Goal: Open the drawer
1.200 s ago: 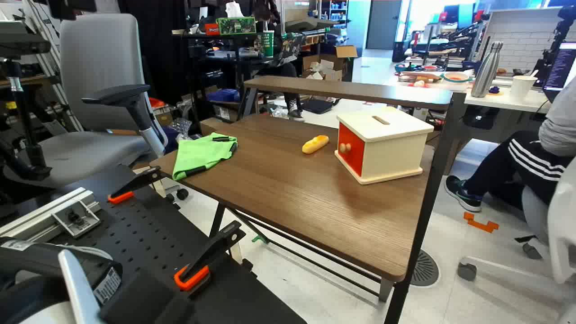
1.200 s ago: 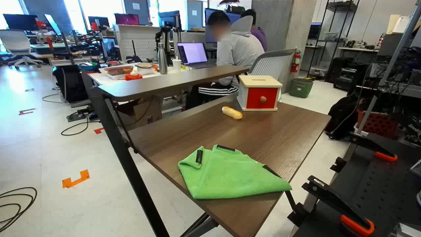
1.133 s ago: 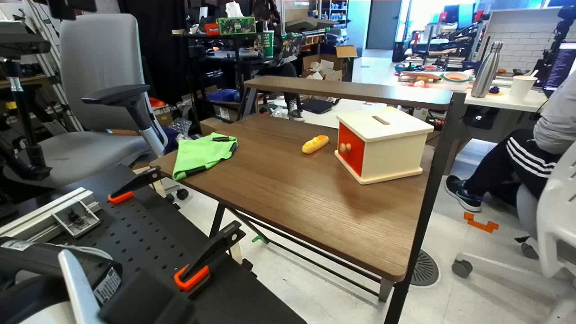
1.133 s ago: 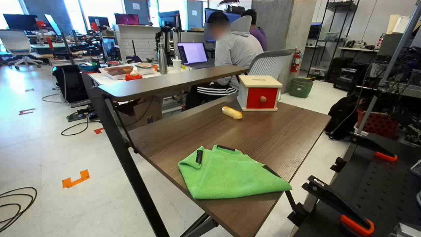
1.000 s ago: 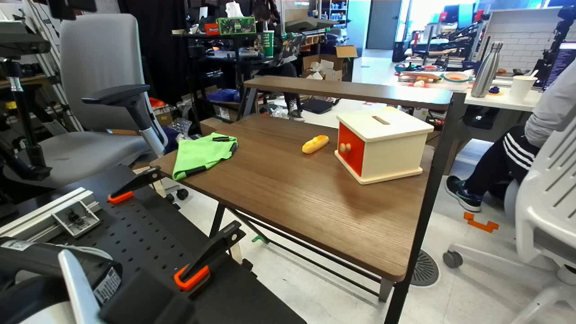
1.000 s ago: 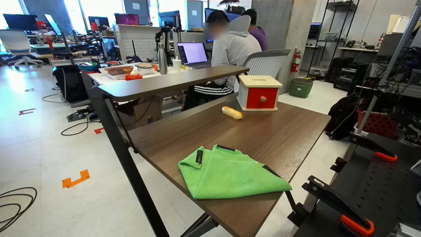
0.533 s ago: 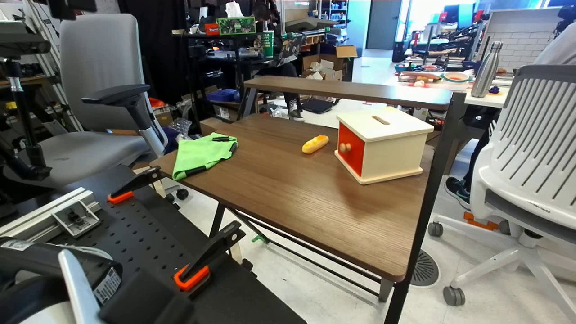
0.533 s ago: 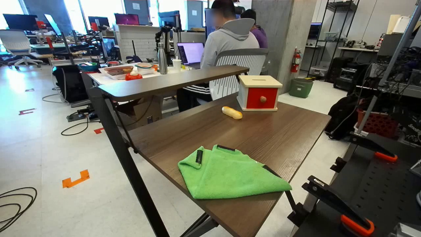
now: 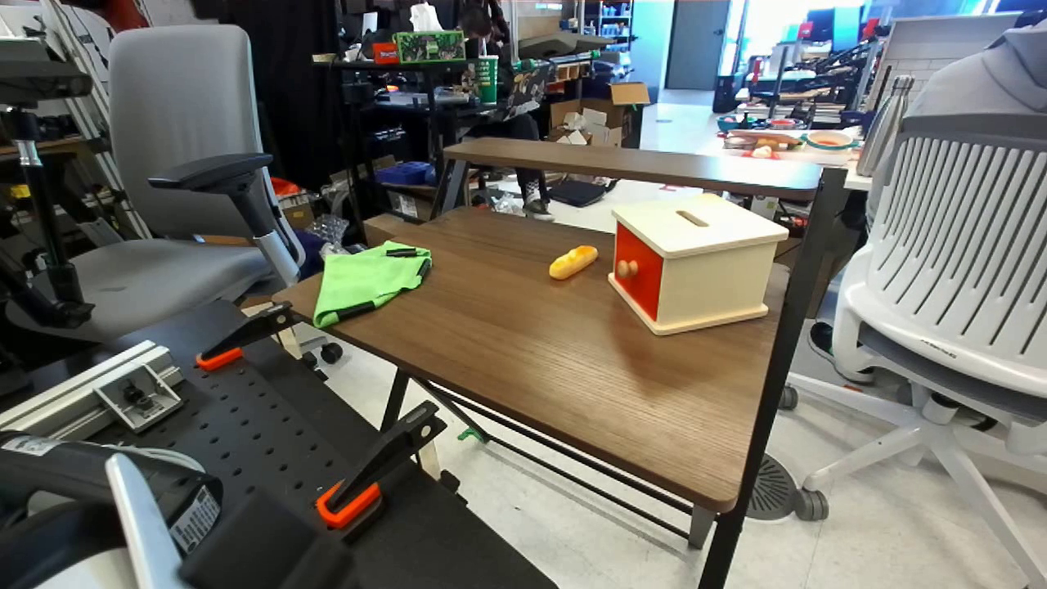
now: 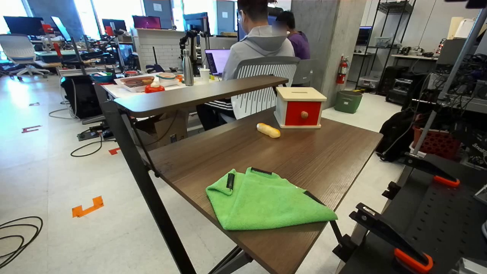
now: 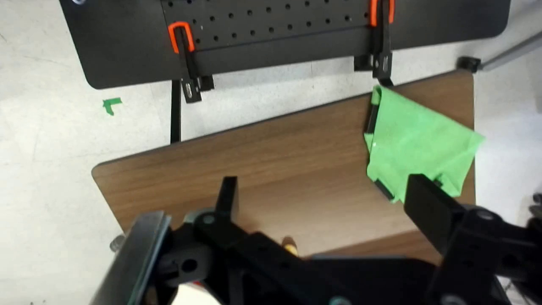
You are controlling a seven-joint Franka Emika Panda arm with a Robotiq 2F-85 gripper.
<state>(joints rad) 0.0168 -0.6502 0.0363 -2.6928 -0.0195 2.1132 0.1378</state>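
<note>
A small wooden box [image 9: 702, 270] stands at one end of a brown bench [image 9: 491, 327], its red drawer [image 10: 295, 113] pushed in and the round knob [image 10: 304, 114] facing down the length of the bench. Probably it was turned that way so the drawer has room to slide out. A toy bread roll [image 10: 268, 130] lies just off to one side of the red front, seemingly clear of that path; a green cloth [image 10: 270, 201] lies loosely folded at the bench's opposite end, well apart. In the wrist view the robot's hand [image 11: 324, 186] hangs over the bench, pointing down, its two fingers [image 11: 228, 195] wide apart with nothing held, likely spread to straddle the knob later.

Compared with half a second ago, the box, drawer, roll and cloth have not moved. In both exterior views the white chair [image 9: 973, 270] and the person in grey [image 10: 262, 45] seated in it have shifted left. In an exterior view a dark shape [image 10: 475, 3] now pokes in at the top right corner, perhaps part of the arm.
</note>
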